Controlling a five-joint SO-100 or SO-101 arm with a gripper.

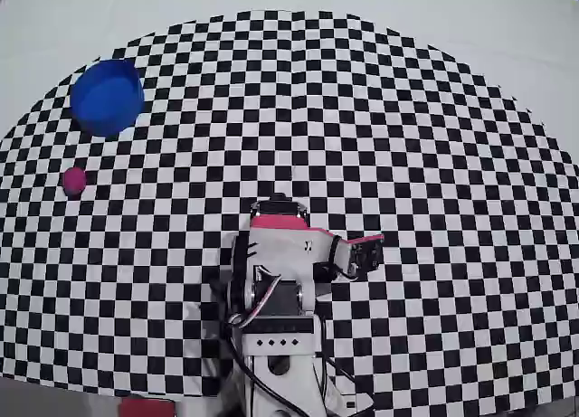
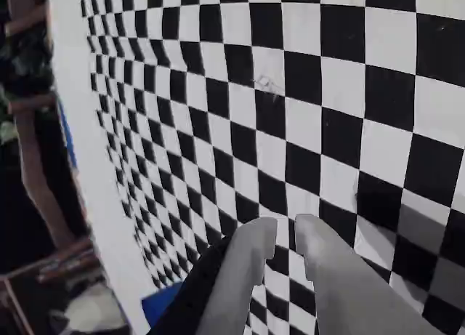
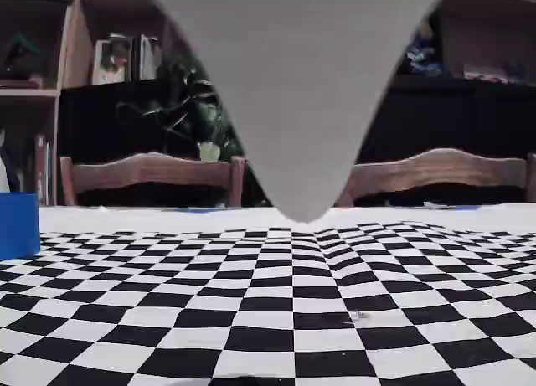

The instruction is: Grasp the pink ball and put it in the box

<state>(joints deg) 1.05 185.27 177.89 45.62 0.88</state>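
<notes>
Pink ball (image 1: 74, 179) lies on the checkered desk (image 1: 434, 146) in the overhead view, far to the left of the pincer (image 1: 373, 254) and a little higher in the picture, well apart from it. Box (image 1: 107, 96), a round blue container, stands above the ball in this view, near it but not touching, and is likewise far left of the pincer. Arm (image 1: 280, 272) sits folded low at centre, with the pincer pointing to the picture's top, away from both ball and box. A red-pink panel (image 1: 277, 222) shows on top of the arm, just below the pincer. Pincer state cannot be read from this view.

Wrist view: pincer (image 2: 285, 229) enters from the bottom edge, two pale grey fingers (image 2: 251, 251) standing nearly together with only a narrow slit between the tips; nothing lies between them, so it reads as clenched and empty. Checkered desk (image 2: 305, 88) fills the field above and around the tips. A scrap of blue (image 2: 161, 302) shows low left of the pincer; what it is cannot be told. Ball is out of this view.

Fixed view: a large out-of-focus grey wedge (image 3: 293, 84) hangs from the top edge at centre, too blurred to identify. Blue wall of the box (image 3: 18, 223) shows at the left edge on the desk (image 3: 268, 319). Wooden chairs (image 3: 151, 172) and dark shelves (image 3: 50, 59) stand behind. Ball not seen here.
</notes>
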